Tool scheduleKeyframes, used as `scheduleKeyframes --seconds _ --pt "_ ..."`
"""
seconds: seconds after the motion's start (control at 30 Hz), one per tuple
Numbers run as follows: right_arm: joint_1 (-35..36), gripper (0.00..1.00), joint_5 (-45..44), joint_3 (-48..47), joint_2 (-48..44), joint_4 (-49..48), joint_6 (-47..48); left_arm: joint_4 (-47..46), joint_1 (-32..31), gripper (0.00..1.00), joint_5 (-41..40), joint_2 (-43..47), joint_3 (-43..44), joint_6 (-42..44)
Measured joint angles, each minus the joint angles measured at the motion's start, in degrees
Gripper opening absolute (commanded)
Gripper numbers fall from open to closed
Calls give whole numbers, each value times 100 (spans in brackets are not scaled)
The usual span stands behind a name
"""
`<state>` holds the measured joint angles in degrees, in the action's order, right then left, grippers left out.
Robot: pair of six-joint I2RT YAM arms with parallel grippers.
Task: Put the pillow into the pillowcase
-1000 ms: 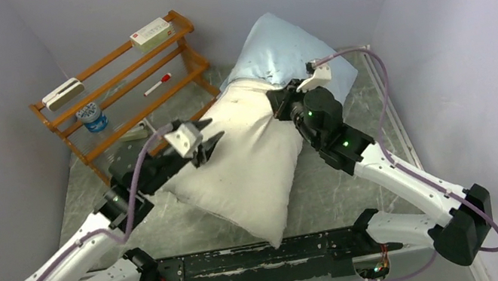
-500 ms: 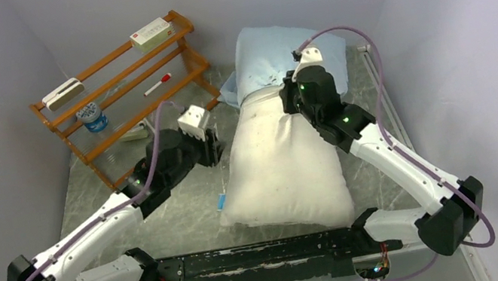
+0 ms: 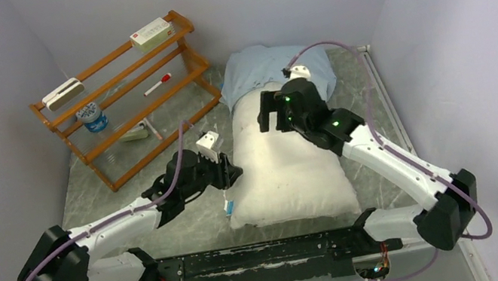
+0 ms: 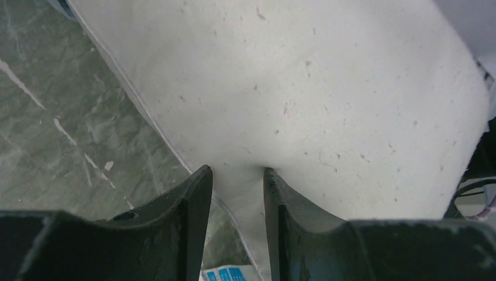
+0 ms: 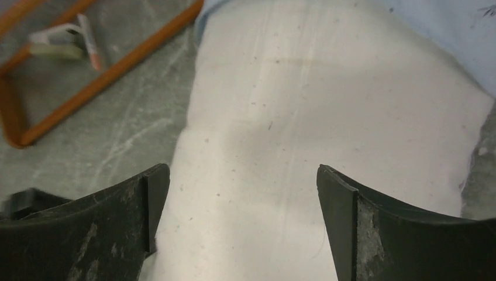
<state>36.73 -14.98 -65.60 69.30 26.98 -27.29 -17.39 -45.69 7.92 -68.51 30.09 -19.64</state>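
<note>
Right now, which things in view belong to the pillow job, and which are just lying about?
Job in hand:
pillow
pale-blue pillowcase at its far end
left claw, part open at the pillow's edge
right claw, open above the pillow

Lying about:
wooden rack
white box on its top rail
red-capped marker
blue-labelled container

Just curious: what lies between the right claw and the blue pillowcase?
Only bare white pillow, from the open right gripper up to the pillowcase; the right wrist view shows it.

On my bench the pillow lies in the middle, far end in the pillowcase; rack far left.
</note>
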Motion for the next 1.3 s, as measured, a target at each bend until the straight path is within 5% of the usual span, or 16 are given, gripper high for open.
scheduleKeyframes --seconds 0.3,0.4,0.47,0.53,0.6,0.73,1.0,1.3 --pt "737 100 -1255 -629 1888 256 168 -332 -13 45 -568 450 -142 -227" --pt "745 92 -1718 -933 2708 256 275 -256 -17 47 -793 874 -240 -107" --pt "756 70 -1899 -938 3082 122 374 -184 -17 48 -887 1012 -227 63" --pt "741 26 -1878 -621 3132 -212 533 66 -17 50 -1021 1045 -146 247" --pt "669 0 -1705 -258 2850 -511 697 245 -17 55 -1189 1084 -96 407" --pt "457 0 -1311 107 2044 -828 1008 229 -20 71 -1523 1281 -83 798" --pt "304 0 -601 1084 564 -1132 1462 85 -22 63 -1917 251 1043 1886" --pt "254 0 -258 1318 24 -1086 1600 -802 -20 68 -1829 -1220 1401 2927"
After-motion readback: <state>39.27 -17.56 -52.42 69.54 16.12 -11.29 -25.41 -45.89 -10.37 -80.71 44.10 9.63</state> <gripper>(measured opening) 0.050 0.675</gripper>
